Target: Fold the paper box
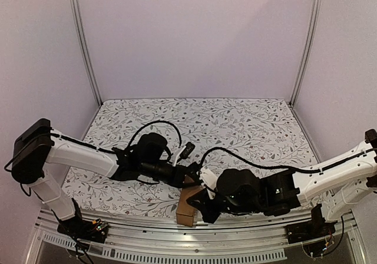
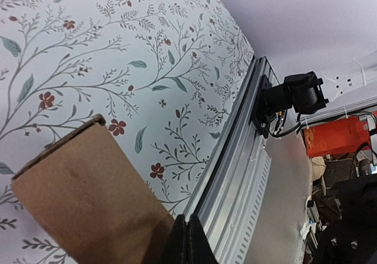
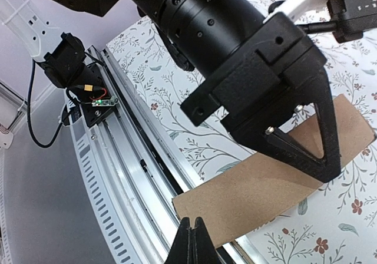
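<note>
A robotics lab booth is indicated: plain wall panels [image 1: 194, 34] are held in aluminium posts [image 1: 82, 40], an aluminium rail [image 2: 235, 175] is seen right of the left gripper [image 2: 187, 240], and an orange box [image 2: 336, 135] with loose cables [image 2: 357, 152] is seen beyond it.

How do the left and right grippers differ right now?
The left gripper reaches in from the left, above the paper box farther onto the table; the right gripper reaches in from the right, above the box nearer its rail end. Both have jaws shut on nothing.
</note>
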You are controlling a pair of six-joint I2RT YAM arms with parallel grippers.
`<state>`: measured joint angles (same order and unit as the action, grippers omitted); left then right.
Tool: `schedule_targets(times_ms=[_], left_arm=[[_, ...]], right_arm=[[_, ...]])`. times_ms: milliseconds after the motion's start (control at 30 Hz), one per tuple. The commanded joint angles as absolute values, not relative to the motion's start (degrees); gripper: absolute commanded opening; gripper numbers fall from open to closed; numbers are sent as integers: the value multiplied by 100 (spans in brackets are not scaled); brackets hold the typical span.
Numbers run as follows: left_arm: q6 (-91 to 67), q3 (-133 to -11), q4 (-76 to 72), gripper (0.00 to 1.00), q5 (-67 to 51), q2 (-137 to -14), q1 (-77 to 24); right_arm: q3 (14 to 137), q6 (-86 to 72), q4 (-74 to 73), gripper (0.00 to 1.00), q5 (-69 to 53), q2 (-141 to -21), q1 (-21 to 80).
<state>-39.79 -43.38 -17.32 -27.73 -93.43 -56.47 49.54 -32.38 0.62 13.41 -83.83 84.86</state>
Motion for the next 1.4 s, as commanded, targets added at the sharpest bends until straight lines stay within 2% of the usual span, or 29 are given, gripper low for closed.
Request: schedule_targets(times_ms=[0,200,333,433,767,1000,1367], left_arm=[[-3624,-4744,-643,0,-2448,-8761,-5528],[-3192,-5022,644,0,-1763,-7767,-5460],[-3128,-4896,1608,0,-1130,-7341,-5458],[-3353,-4472,1779,0,-988,-7098,-5450],[-4134,-3222,546,0,-1579,-7374,-5449],[-4242,-3208,-439,0,-1968,-8313,-5458],[-4382,-3514,-1366,0,-2431,-9495,-5458]], right_arm=[[5120,-2943,-662,0,1938,-7945,8523],[4899,-3177,-1328,0,2680,-7550,8357],[4726,-3640,-1427,0,2508,-7642,7956],[4659,-3878,-1360,0,2261,-7852,7670],[4772,-4231,-602,0,1381,-8840,7101],[4861,-4459,-370,0,1102,-9270,7030],[4711,-4613,-116,0,601,-8930,7040]])
